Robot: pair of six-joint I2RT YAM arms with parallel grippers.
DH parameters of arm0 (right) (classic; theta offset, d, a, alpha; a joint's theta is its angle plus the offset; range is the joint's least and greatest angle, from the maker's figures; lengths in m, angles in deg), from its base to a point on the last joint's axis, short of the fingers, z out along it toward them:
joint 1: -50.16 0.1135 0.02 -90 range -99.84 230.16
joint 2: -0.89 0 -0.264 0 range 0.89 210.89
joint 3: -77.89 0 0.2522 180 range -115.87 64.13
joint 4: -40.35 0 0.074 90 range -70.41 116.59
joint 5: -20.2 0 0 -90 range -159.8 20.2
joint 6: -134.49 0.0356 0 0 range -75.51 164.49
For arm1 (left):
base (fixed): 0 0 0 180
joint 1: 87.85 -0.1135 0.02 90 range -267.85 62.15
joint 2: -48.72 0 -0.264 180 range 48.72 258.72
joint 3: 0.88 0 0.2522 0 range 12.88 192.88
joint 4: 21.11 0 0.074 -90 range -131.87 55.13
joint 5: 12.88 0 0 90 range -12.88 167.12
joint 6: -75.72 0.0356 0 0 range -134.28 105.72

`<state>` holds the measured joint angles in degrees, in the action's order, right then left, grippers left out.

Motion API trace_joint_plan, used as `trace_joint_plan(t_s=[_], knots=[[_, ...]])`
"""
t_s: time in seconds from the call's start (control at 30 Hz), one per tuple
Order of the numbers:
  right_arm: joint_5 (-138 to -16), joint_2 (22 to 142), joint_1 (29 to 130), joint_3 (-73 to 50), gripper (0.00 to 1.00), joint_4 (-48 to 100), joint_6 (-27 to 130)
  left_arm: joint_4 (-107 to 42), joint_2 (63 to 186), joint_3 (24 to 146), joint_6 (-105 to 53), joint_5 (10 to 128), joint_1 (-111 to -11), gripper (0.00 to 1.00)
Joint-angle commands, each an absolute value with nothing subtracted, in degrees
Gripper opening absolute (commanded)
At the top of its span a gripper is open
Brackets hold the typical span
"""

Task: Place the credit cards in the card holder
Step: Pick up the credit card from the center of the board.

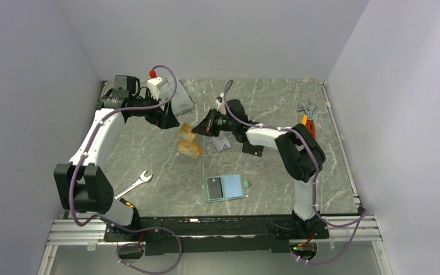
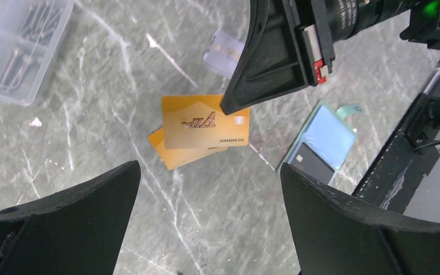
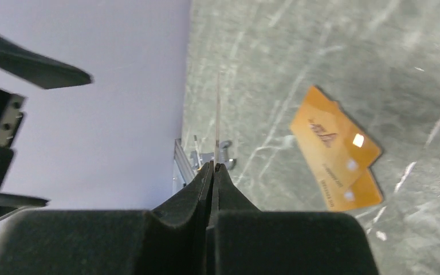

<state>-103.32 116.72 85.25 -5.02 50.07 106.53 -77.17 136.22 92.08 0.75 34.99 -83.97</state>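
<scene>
Judging the task barely begun, nothing stowed | right jaws pinched shut on orange card [image 1: 188, 132], seen edge-on | left jaws wide, empty | two more orange cards [image 1: 191, 149], silvery card [image 1: 222, 143] lying on desk [image 1: 275, 183] | card holder [image 1: 226, 187] open, 5 o'clock of them

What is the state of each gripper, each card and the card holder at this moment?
left gripper: open, holding nothing.
right gripper: shut on the held card.
held card: clamped between the fingers, seen edge-on.
stacked orange cards: two, lying flat on the table, one partly over the other.
silvery card: lying flat on the table, not gripped.
card holder: lying open, light blue inside facing up.
</scene>
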Motion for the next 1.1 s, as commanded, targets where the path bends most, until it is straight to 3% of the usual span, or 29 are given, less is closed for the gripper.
trace_joint_plan(t_s=[0.0, 0.17, 0.33, 0.4, 0.63, 0.73, 0.83, 0.93, 1.0, 1.07], knots=[[-103.57, 106.46, 84.5, -4.0, 0.0, 49.97, 100.62, -71.97, 130.08, 90.88, -6.03, 29.52, -83.94, 0.99], [-101.13, 95.99, 84.56, -2.16, 0.0, 45.83, 95.64, -67.75, 126.01, 91.16, -14.97, 27.32, -85.15, 0.99], [-97.82, 87.13, 84.52, -1.6, 0.0, 40.26, 91.41, -59.67, 126.46, 87.87, -25.25, 7.12, -86.65, 0.99], [-97.03, 83.77, 84.48, -0.36, 0.0, 39.76, 91.07, -53.68, 125.27, 86.36, -29.41, 4.51, -86.52, 0.99], [-94.21, 72.93, 84.1, 3.7, 0.0, 37.41, 89.8, -53.66, 119.94, 88.38, -25.47, 0.86, -85.58, 0.99], [-94.6, 70.85, 83.72, 5.54, 0.0, 38.39, 90.51, -45.0, 123.77, 82.08, -31.19, -10.57, -84.49, 0.99], [-95.12, 69.35, 83.62, 7.77, 0.0, 41.47, 92.7, -49.28, 121.62, 81.34, -27.29, -2.11, -81.41, 0.99], [-94.94, 67.94, 83.61, 9.61, 0.0, 45.28, 94.78, -37.01, 117.31, 75.81, -38.13, 4.87, -78.36, 0.99], [-94.84, 67.25, 83.62, 10.96, 0.0, 48.69, 96.78, -28.38, 117.8, 72.68, -47.09, 7.07, -77.55, 0.91], [-94.77, 66.83, 83.64, 11.29, 0.0, 50.59, 98.06, -30.49, 118.16, 72.66, -46.29, 9.68, -76.18, 0.85]])
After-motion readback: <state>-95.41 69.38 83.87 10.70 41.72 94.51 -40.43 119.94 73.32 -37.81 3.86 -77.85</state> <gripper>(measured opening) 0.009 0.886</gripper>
